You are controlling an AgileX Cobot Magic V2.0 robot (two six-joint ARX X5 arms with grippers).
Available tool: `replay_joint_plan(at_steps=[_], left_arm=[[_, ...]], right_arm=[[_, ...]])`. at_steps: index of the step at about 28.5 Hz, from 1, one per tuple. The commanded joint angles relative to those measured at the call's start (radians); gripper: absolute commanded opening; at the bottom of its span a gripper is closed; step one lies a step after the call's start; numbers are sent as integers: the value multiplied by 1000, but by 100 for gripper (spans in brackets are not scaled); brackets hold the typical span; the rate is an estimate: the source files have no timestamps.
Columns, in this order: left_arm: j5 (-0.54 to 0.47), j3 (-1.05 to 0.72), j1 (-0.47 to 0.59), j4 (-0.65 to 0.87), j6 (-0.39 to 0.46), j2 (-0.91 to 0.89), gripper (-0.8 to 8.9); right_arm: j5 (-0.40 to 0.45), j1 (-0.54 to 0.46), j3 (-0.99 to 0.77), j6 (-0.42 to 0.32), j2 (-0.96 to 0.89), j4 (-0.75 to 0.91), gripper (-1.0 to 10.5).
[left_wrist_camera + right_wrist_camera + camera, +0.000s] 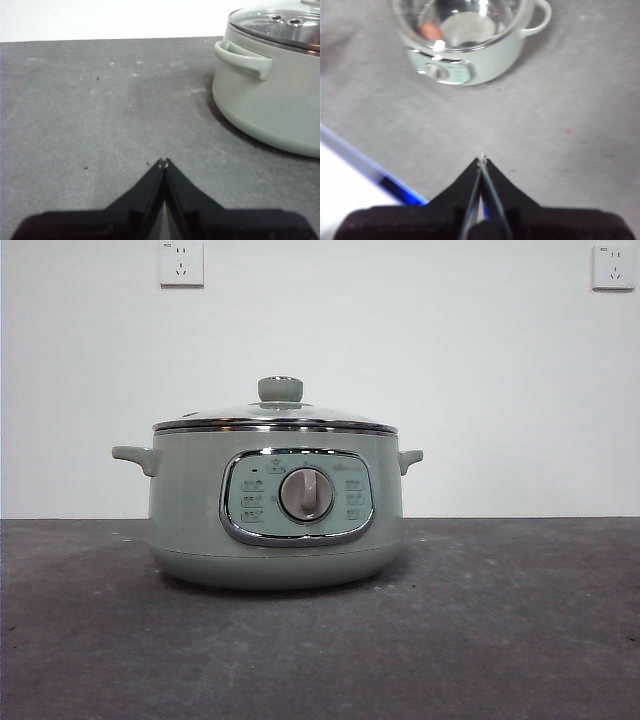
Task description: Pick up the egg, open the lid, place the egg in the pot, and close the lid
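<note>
The pot (275,510) stands at frame centre on the grey table (520,640). The lid (276,420) sits closed on its rim. The egg (430,31) lies inside the pot, visible through the glass. The left gripper (163,162) and the right gripper (482,159) each have jaws pressed together, empty, apart from the pot.

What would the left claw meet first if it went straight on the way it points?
Probably nothing but bare table: the left claw, shut, points past the pot, which stands off to one side of its line. Depth is hard to judge.
</note>
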Motion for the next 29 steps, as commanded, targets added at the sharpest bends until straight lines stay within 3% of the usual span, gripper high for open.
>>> replay_joint_plan(at_steps=[1, 4, 10, 14, 19, 29], left_arm=[[-3, -10, 3, 7, -6, 5, -1], [-3, -10, 3, 7, -6, 11, -1], [-3, -10, 3, 7, -6, 18, -1], [-3, -10, 3, 7, -6, 19, -1], [-3, -10, 3, 7, -6, 19, -1], [-3, -10, 3, 7, -6, 19, -1]], right_arm=[[28, -42, -8, -43, -57, 83, 1], [-42, -124, -32, -29, -151, 245, 1], [-47, -297, -113, -91, -364, 319, 1], [-116, -368, -338, -89, -531, 455, 1], [-120, -421, -679, -80, -728, 661, 1], [-119, -446, -1283, 39, -1028, 1002, 1]])
